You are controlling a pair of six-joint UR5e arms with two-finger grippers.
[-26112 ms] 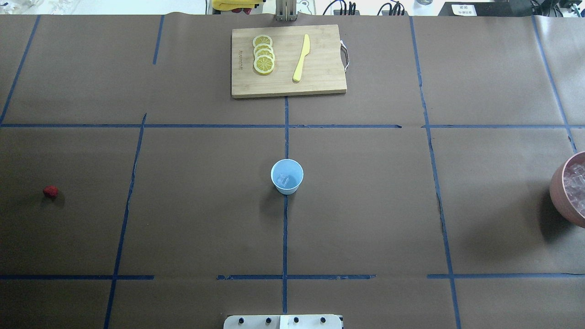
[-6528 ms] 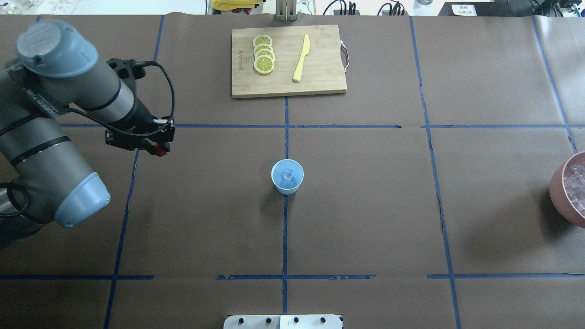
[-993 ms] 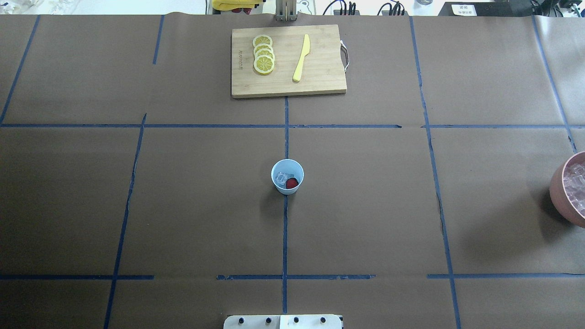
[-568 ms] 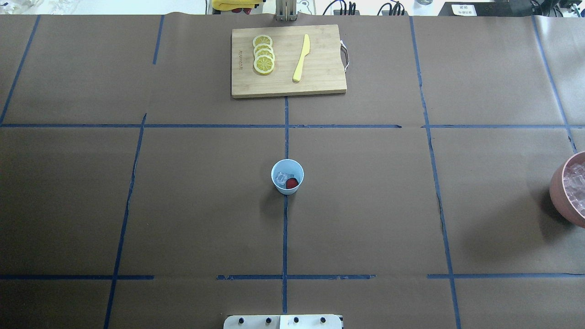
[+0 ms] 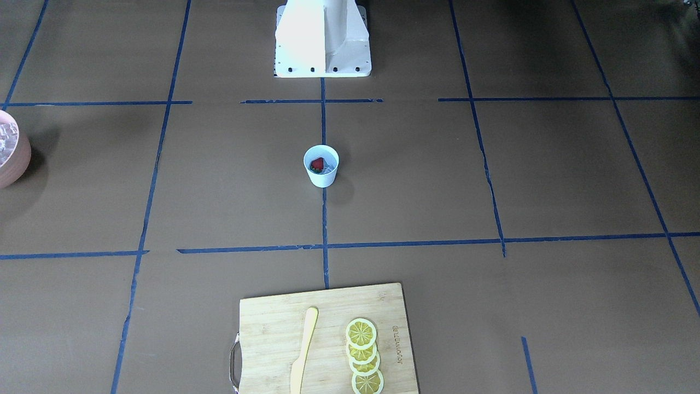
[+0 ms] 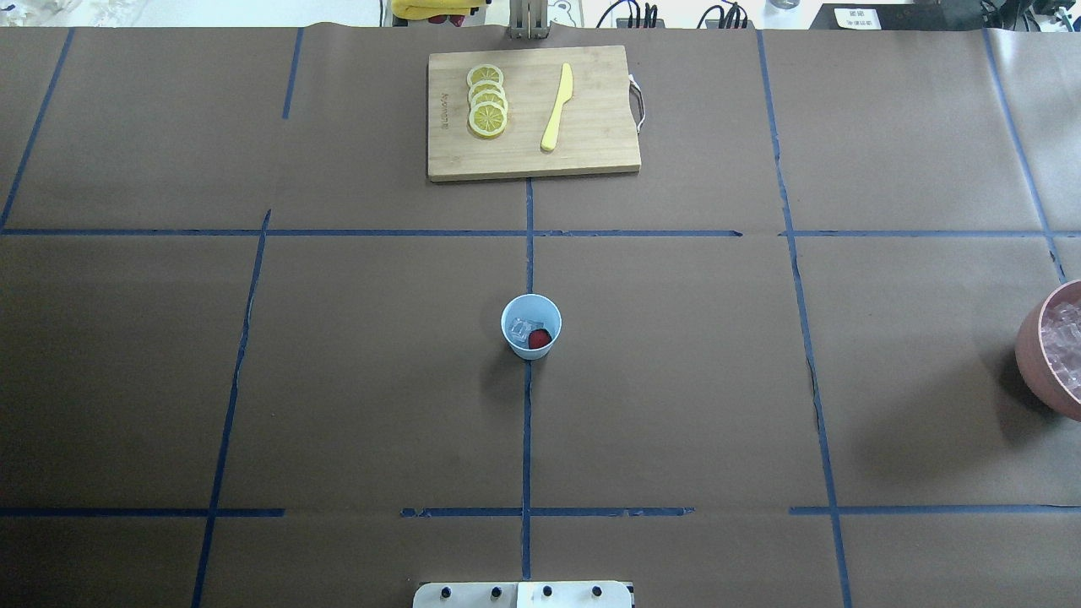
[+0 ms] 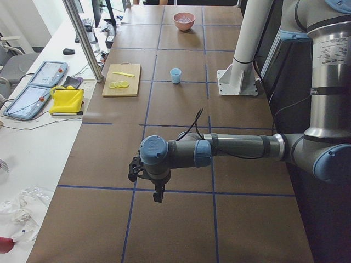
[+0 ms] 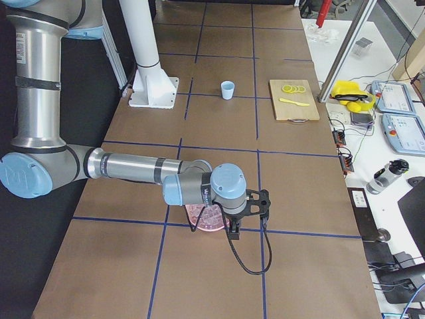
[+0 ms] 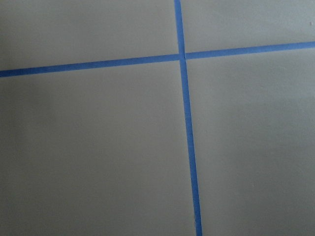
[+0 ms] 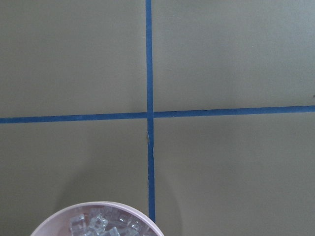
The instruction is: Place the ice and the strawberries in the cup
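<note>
The small light blue cup (image 6: 530,355) stands upright at the table's middle; it also shows in the front view (image 5: 321,179). Inside it lie the red strawberry (image 6: 540,338) and a clear ice cube (image 6: 520,327). The left gripper (image 7: 158,196) shows only in the exterior left view, far from the cup and pointing down over bare table. The right gripper (image 8: 234,231) shows only in the exterior right view, above the pink bowl's edge. I cannot tell whether either is open or shut. Neither wrist view shows fingers.
A pink bowl (image 6: 1034,355) with several ice cubes (image 6: 1062,346) sits at the table's right edge, its rim in the right wrist view (image 10: 98,206). A wooden cutting board (image 6: 591,143) with lemon slices (image 6: 487,101) and a yellow knife (image 6: 557,105) lies at the back.
The strawberry lay on the table at the left, then was carried by the left gripper; it now lies in the cup. The left arm has left the overhead view. The left gripper moved slowly in the last second.
</note>
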